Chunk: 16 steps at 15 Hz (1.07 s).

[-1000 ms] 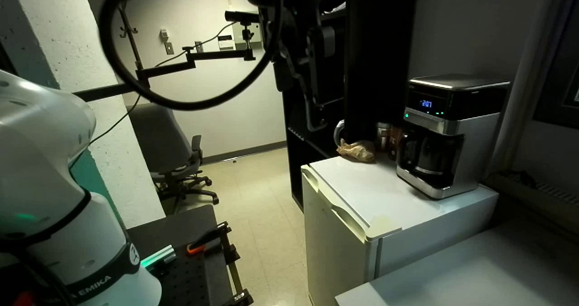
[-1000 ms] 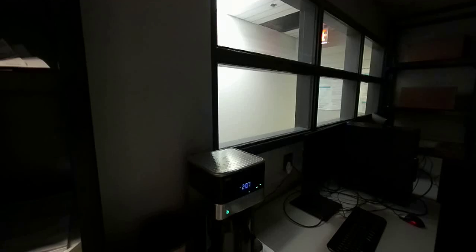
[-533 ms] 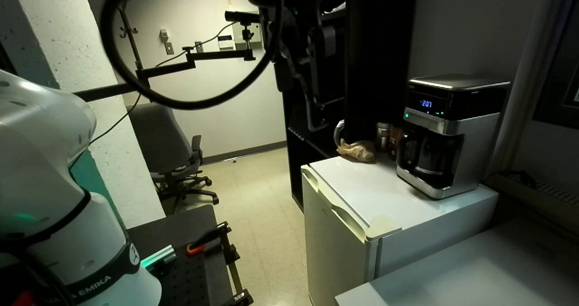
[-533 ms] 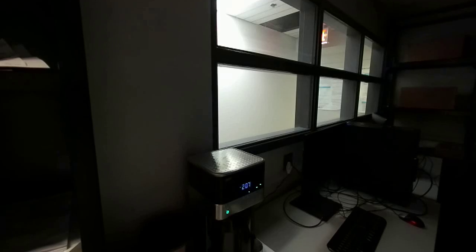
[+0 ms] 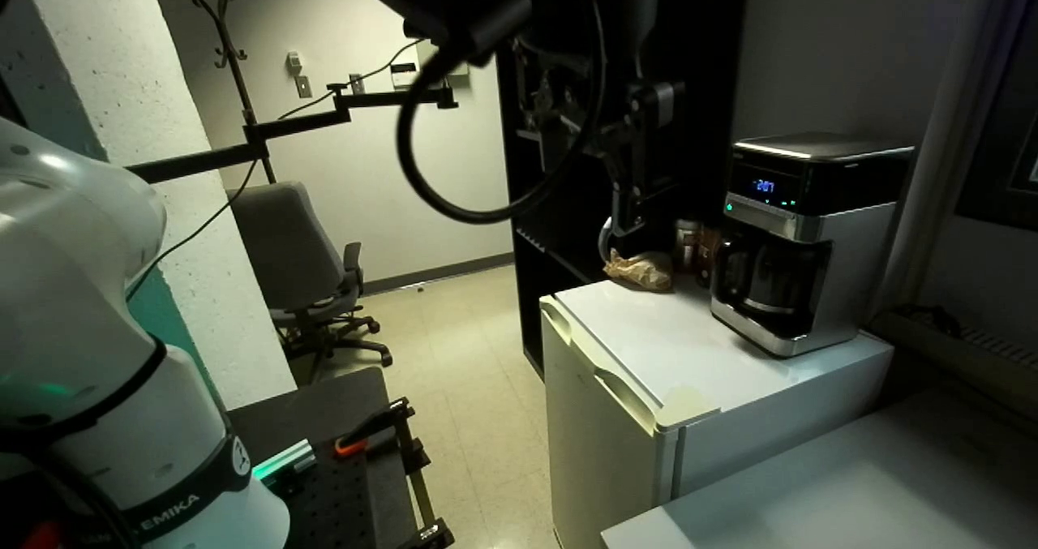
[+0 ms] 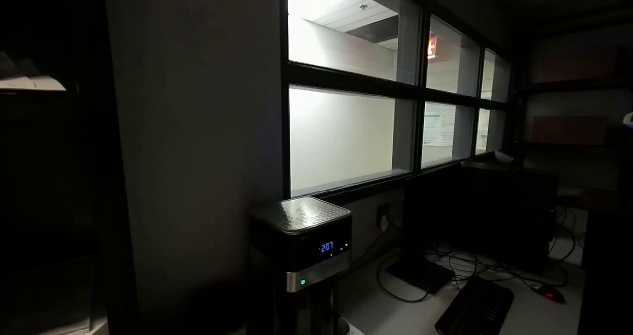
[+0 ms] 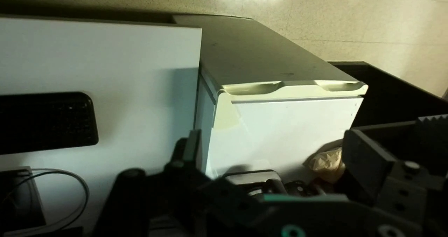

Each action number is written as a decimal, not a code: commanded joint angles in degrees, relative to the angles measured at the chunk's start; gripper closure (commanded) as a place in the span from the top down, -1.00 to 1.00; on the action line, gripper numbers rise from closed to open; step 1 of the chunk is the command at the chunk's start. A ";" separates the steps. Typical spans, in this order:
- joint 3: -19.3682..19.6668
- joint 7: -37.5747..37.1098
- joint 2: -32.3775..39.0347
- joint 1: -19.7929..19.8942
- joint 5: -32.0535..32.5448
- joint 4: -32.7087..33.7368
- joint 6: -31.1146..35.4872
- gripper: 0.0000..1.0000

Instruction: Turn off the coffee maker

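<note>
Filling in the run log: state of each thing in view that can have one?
Coffee maker: probably on; display lit (2:07), green light lit.
Carafe: seated, fill unclear.
Pincer: open, holding nothing.
Fridge door: shut.
Mouse: glowing red.
Monitor: too dark to tell.
White plug: in wall outlet.
Red sign: lit.
Brown paper: crumpled.

Silver-and-black coffee maker (image 5: pixel 815 229) upright on a white fridge (image 5: pixel 665 334), display (image 5: pixel 764 186) lit blue

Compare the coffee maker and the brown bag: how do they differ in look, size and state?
The coffee maker is silver and black with straight sides; the bag is brown and crumpled. The coffee maker is much taller than the bag. The coffee maker has a lit display; the bag shows no lights. Both sit on the white cabinet.
</note>
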<state>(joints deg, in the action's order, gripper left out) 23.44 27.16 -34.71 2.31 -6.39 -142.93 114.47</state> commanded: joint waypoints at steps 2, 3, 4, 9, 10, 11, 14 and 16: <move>-1.06 5.91 8.14 -3.38 -5.07 3.86 3.03 0.80; -1.36 6.98 9.34 -3.78 -5.84 4.37 3.36 0.69; -2.17 7.77 10.92 -4.34 -6.42 5.07 4.21 0.33; -6.72 9.43 17.89 -5.06 -6.71 8.83 8.28 -0.44; -8.30 8.78 19.65 -5.12 -5.94 9.61 10.21 -0.57; -9.43 8.48 20.88 -4.95 -5.43 10.19 11.87 -0.74; -14.07 6.31 25.76 -4.60 -0.79 12.23 17.81 -1.00; -16.47 5.06 28.80 -4.32 3.64 13.73 20.55 -1.00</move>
<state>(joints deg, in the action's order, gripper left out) 10.26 34.18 -11.27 -2.68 -7.94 -132.82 131.69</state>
